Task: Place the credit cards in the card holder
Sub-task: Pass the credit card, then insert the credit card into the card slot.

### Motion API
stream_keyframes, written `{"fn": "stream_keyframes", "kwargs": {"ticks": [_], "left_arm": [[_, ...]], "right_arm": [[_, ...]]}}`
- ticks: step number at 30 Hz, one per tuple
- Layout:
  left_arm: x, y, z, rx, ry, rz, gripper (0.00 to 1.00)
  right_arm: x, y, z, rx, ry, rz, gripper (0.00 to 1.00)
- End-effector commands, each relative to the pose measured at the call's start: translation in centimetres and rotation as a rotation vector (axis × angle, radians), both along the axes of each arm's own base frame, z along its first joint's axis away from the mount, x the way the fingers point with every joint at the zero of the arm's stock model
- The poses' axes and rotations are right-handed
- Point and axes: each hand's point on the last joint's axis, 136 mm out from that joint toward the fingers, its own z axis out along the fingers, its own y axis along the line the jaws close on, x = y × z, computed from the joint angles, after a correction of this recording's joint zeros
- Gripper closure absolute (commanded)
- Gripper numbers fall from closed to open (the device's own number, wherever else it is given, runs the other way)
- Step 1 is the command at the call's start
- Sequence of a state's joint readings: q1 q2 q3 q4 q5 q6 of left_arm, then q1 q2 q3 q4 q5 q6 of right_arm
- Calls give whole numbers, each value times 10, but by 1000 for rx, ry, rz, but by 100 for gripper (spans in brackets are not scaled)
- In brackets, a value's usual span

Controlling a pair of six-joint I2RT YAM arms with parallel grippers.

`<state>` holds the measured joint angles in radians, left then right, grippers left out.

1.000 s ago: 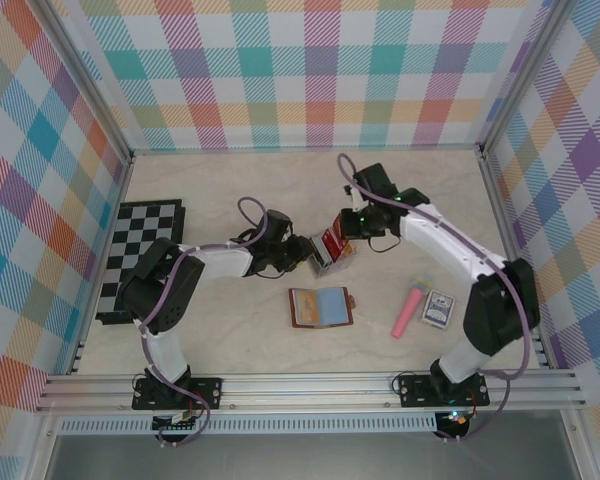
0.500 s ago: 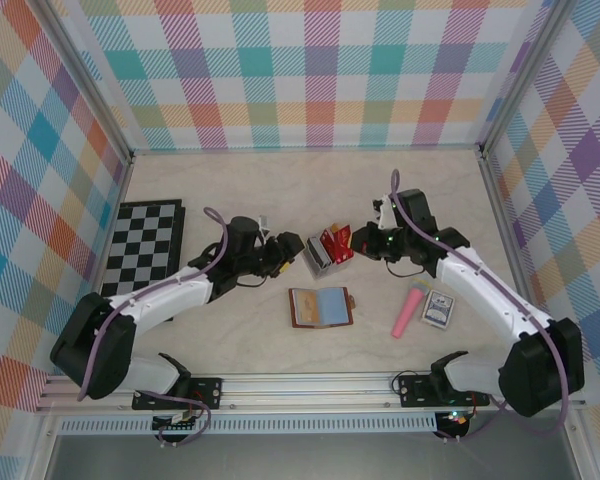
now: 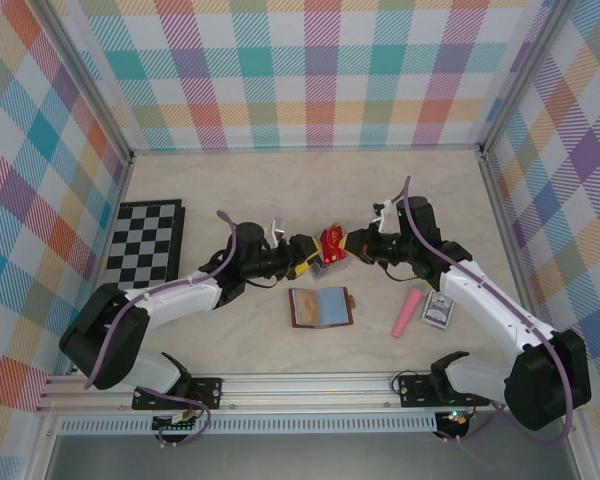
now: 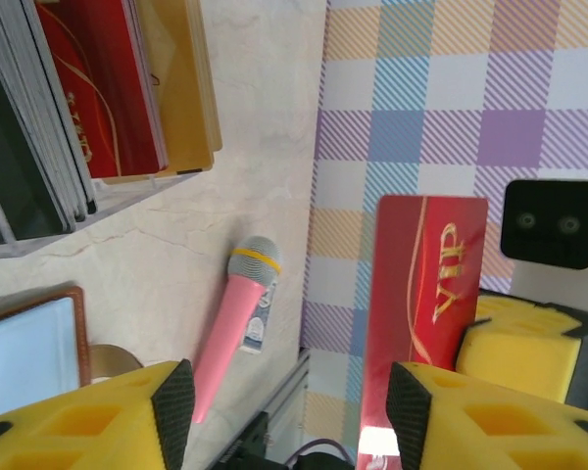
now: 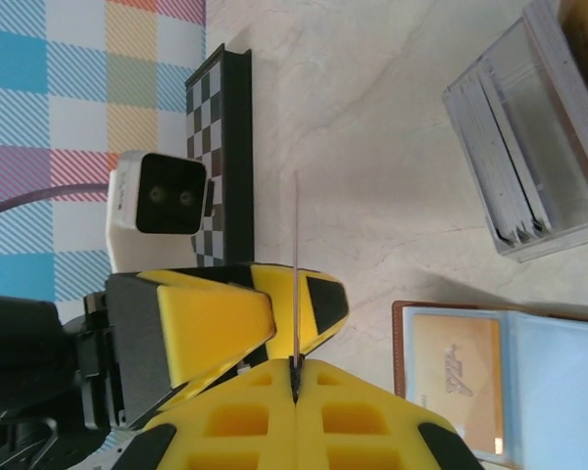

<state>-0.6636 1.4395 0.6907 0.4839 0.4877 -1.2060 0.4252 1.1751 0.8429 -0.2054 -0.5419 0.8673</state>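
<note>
My right gripper (image 5: 296, 367) is shut on a red credit card (image 4: 421, 313), which is edge-on (image 5: 296, 274) in the right wrist view. It holds the card (image 3: 330, 240) upright above the table's middle. My left gripper (image 3: 309, 258) faces it from the left, its jaws open (image 4: 289, 411). The card's free end stands just by the left gripper's right-hand finger (image 4: 412, 411), untouched as far as I can tell. The brown card holder (image 3: 321, 307) lies open below them. It is pale blue inside (image 5: 559, 392), with an orange card (image 5: 456, 377) in one slot.
A clear rack (image 4: 78, 108) of upright cards stands right beneath the grippers, also in the right wrist view (image 5: 529, 147). A pink microphone (image 3: 411, 312) and a small card box (image 3: 439, 310) lie right of the holder. A chessboard (image 3: 143, 258) lies at the left.
My right gripper drew the red card out of the rack and lifted it above the rack. The left gripper backed off, came right again to the card, and its jaws widened.
</note>
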Motion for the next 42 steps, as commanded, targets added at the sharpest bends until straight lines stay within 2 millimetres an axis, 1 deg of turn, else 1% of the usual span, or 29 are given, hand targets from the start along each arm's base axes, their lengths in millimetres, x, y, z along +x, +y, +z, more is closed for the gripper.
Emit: {"fn": "stream_keyframes", "kwargs": {"ticks": [1, 7, 13, 17, 22, 23, 24, 25, 27, 30, 33, 36, 39, 42], "left_arm": [[1, -15, 41, -118, -84, -43, 48], [0, -15, 50, -145, -108, -47, 61], [-1, -16, 56, -161, -125, -55, 69], [-2, -13, 55, -153, -124, -52, 77], [-7, -5, 46, -100, -124, -38, 93], [-8, -3, 42, -76, -122, -36, 96], [-10, 1, 38, -44, -120, -32, 99], [-12, 4, 32, -12, -118, -29, 100], [-18, 13, 14, 77, -96, -20, 100], [-28, 25, -13, 176, -58, -11, 100], [-42, 29, -40, 284, -34, -25, 100], [-51, 26, -58, 343, -22, -39, 100], [-57, 26, -78, 406, -8, -39, 100], [-57, 22, -91, 437, -1, -41, 100]], "right_arm": [[-7, 7, 15, 74, -18, 42, 96], [-10, 10, 6, 84, 19, 70, 95], [-12, 13, 3, 101, 33, 83, 95], [-11, 8, -8, 57, 57, 61, 94], [-14, 1, -25, -13, 91, 43, 90], [-15, -1, -29, -29, 96, 43, 88], [-16, -3, -35, -52, 106, 39, 82], [-18, -6, -41, -78, 118, 36, 79], [-22, -11, -55, -151, 134, 44, 75], [-33, -13, -76, -253, 161, 79, 69], [-46, -9, -97, -366, 183, 128, 68], [-54, -6, -116, -479, 192, 158, 67], [-57, 2, -129, -507, 209, 187, 67], [-54, 1, -142, -547, 241, 184, 67]]}}
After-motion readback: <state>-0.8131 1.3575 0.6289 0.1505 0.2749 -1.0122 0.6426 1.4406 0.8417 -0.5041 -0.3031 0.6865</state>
